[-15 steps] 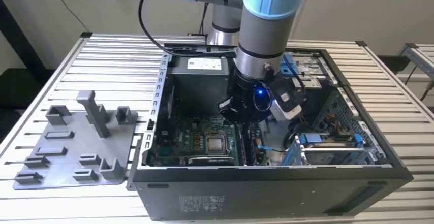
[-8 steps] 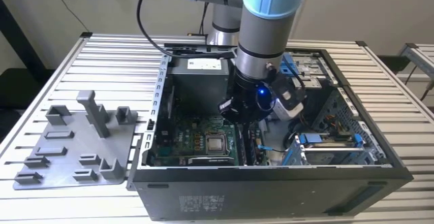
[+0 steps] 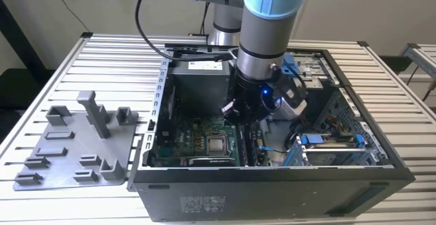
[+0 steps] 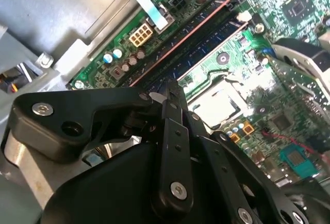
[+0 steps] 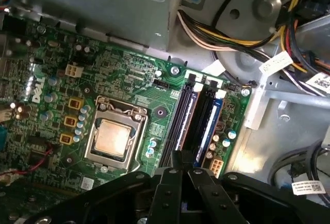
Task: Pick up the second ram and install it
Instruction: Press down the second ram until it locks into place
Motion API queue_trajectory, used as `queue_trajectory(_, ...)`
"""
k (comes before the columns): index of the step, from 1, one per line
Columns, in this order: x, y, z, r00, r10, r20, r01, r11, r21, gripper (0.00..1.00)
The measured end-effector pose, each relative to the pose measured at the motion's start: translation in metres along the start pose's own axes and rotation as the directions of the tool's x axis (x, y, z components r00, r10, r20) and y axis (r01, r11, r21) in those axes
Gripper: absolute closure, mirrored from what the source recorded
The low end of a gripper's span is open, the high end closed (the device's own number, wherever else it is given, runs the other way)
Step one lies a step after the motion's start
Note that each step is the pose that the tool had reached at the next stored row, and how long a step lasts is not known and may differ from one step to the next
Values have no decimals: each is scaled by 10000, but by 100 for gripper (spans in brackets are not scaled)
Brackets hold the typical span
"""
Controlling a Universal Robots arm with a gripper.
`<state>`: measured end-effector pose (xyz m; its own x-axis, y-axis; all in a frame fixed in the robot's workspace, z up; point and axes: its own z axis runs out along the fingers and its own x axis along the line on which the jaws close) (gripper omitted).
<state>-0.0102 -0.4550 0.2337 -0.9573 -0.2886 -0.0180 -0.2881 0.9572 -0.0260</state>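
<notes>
My gripper (image 3: 234,116) is down inside the open computer case (image 3: 272,184), above the motherboard (image 3: 184,138). Its black fingers are shut together in both wrist views (image 4: 172,87) (image 5: 181,157), with nothing visible between them. The tips rest at one end of the long memory slots. A slim dark ram (image 5: 185,117) with a pale edge stands in a slot directly under the tips; in the second wrist view it is the stick with small chips (image 4: 206,44). Another slot beside it shows a blue stick (image 5: 208,123).
The silver processor (image 5: 112,137) sits in its socket beside the slots. Bundled cables (image 5: 227,33) and a metal drive bay (image 3: 327,143) lie on the other side. On the slatted table at the exterior view's left is a grey holder tray (image 3: 75,153) with blocks.
</notes>
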Motion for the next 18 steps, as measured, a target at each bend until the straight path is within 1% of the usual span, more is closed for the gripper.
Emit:
queue_trajectory(2, 0, 0, 0, 9994, -347, 11, 347, 9994, -9, 89)
queue_trajectory(5, 1, 0, 0, 9970, -767, 30, 767, 9970, -36, 89)
queue_trajectory(6, 1, 0, 0, 9963, -860, 41, 860, 9963, -59, 89)
queue_trajectory(7, 0, 0, 1, 9957, -926, 60, 927, 9956, -102, 89)
queue_trajectory(8, 0, 0, 1, 9953, -962, 90, 963, 9952, -178, 89)
queue_trajectory(10, 1, 0, 1, 9950, -981, 176, 988, 9942, -428, 89)
queue_trajectory(11, 1, -2, 1, 9949, -991, 205, 1000, 9937, -514, 89)
queue_trajectory(12, 3, -9, 1, 9948, -998, 214, 1009, 9934, -544, 89)
queue_trajectory(14, 5, -15, 1, 9942, -1051, 214, 1062, 9929, -544, 89)
queue_trajectory(18, 6, -20, 2, 9897, -1416, 232, 1426, 9883, -540, 89)
